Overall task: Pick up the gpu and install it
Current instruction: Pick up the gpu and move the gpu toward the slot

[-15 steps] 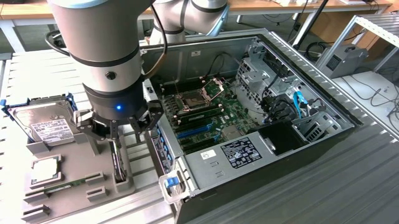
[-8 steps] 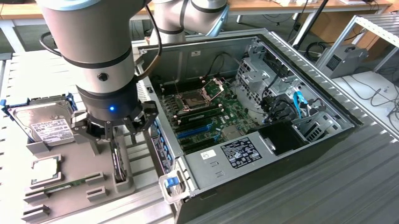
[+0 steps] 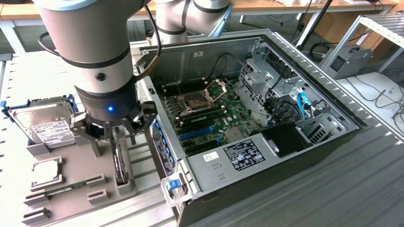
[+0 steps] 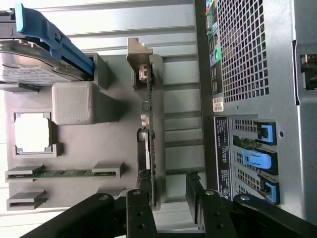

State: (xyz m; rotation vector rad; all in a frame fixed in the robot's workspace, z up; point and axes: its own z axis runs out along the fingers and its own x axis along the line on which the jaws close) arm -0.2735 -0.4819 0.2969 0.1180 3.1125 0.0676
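The end effector (image 4: 167,192) stands part open astride the gpu (image 4: 151,124), seen edge-on, the card's faces hidden.

Ribbed table (image 3: 353,189) bears a grey tray (image 3: 82,165) and computer case (image 3: 189,59).

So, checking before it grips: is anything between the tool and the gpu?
Nothing visible does. The open tool hangs right over the gpu, which stands on edge in the grey tray, and the gap between them looks clear.
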